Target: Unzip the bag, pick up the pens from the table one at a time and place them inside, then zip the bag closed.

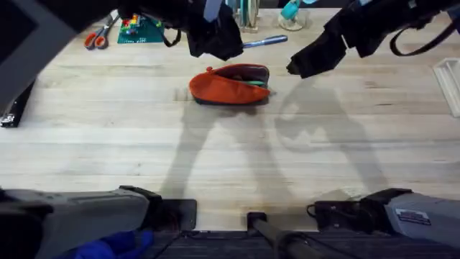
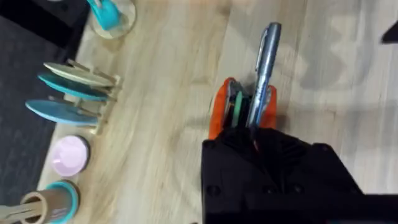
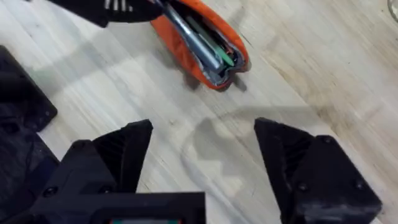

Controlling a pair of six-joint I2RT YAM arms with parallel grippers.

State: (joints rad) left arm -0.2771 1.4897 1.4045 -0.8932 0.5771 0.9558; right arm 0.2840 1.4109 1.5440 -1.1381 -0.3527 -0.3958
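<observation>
On the table (image 1: 215, 151), one open bag (image 1: 228, 85) holds seemingly two pens (image 3: 211, 50); right tool (image 3: 202, 165) apart.

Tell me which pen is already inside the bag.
The green pen: it lies inside the open orange bag. The silver-blue pen sticks out from the left claw, above the bag.

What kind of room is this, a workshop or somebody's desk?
Probably a robot test bench or lab. A wooden plank table carries two robot arms, with small practice things laid out: an orange pencil bag, scissors and a rack of small plates.
</observation>
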